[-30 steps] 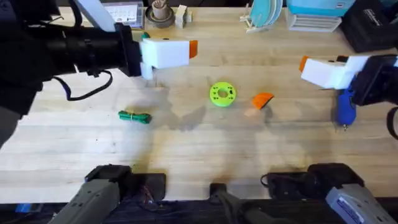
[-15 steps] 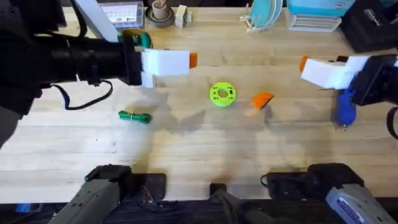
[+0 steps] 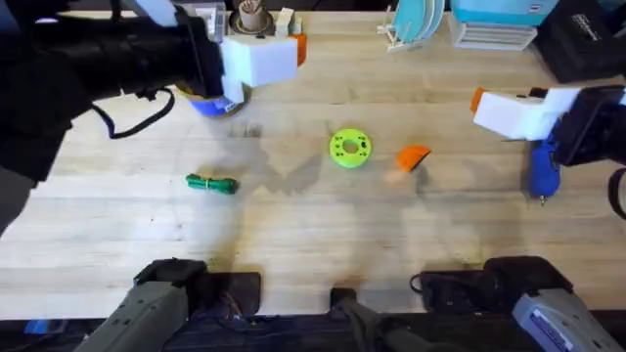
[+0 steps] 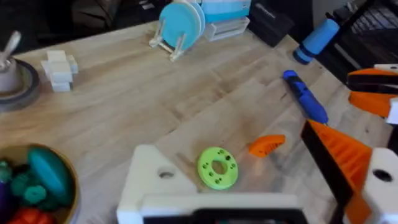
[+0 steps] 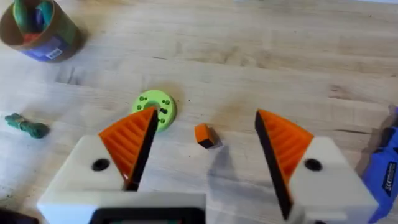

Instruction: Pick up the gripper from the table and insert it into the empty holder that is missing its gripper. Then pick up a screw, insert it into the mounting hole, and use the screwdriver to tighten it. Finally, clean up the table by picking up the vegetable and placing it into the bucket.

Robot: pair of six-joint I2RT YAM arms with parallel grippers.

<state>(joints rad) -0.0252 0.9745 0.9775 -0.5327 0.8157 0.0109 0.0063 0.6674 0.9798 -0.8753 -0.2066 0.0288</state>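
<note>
**Pale wood table, scattered parts**

The table (image 3: 293,235) carries a green vegetable (image 3: 212,183) at left-centre, a green disc (image 3: 349,148) and orange gripper (image 3: 413,156) mid-frame, a blue screwdriver (image 3: 543,171) at right — bucket (image 3: 217,104) upper left.

Overhead: fixed above arm bases, facing down and forward, whole table (image 3: 323,235).
Left wrist: raised, oblique toward far edge.
Right wrist: nearer, downward.
Shared: green disc (image 3: 349,148) (image 4: 217,167) (image 5: 155,103), orange wedge (image 3: 413,156) (image 4: 267,145) (image 5: 205,135).
</note>
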